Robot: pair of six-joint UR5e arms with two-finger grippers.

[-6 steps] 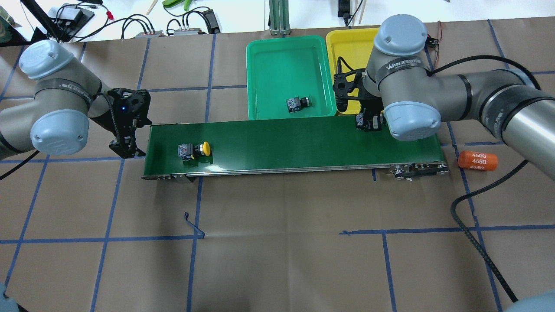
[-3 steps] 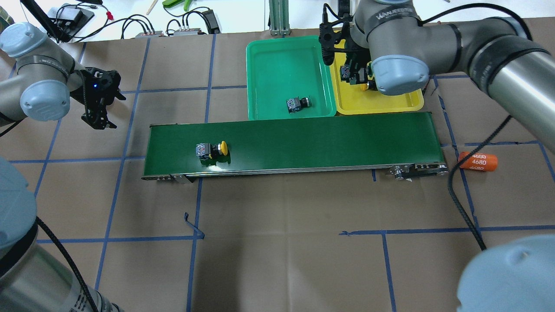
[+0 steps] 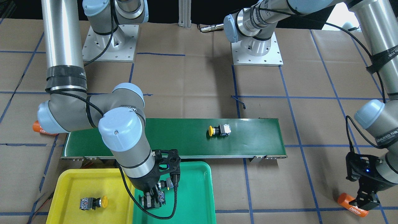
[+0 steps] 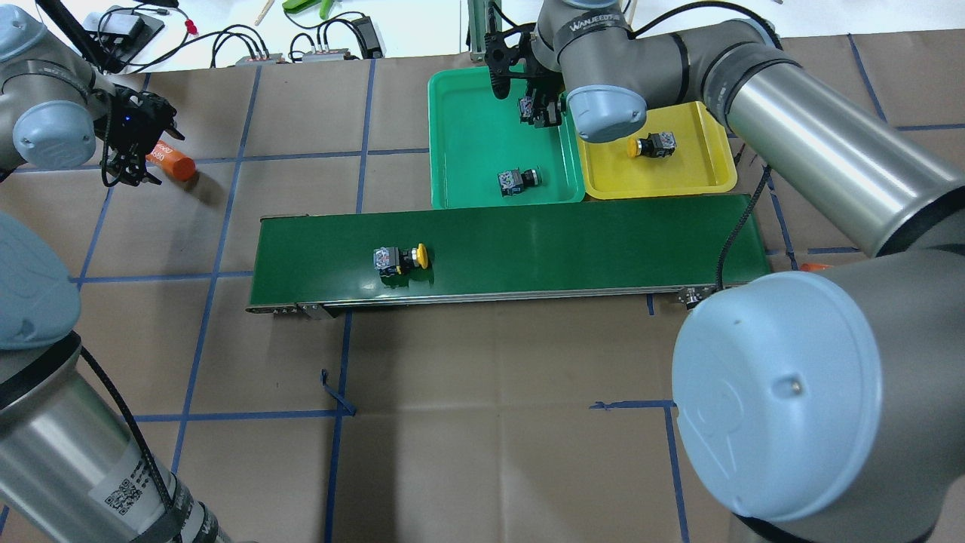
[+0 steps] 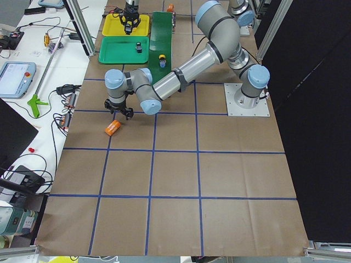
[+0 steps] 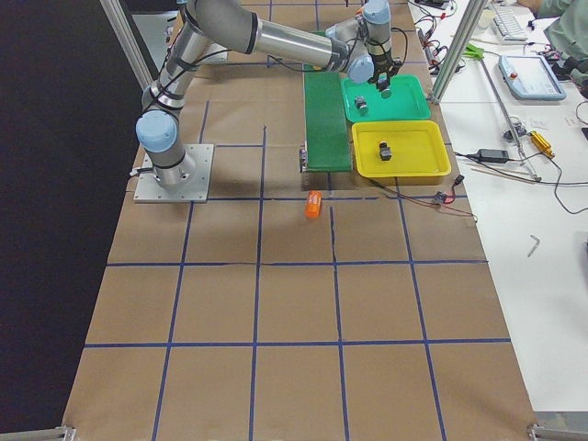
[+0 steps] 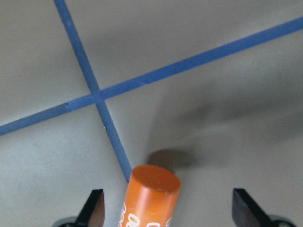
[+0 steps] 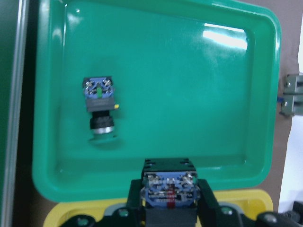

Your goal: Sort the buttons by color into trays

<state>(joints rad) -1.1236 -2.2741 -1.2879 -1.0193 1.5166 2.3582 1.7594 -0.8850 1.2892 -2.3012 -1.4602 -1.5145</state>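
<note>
One button: blocky, blue-grey, is hanging over the glossy green tray.
Right end effector: is clamping the button.
Left end effector: is gaping wide.

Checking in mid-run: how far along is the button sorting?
Done: a yellow button lies in the yellow tray and one button in the green tray. In hand: the right gripper holds a third button over the green tray, cap hidden. To do: the other yellow button lies on the belt. The left gripper hangs open over an orange cylinder.
</note>
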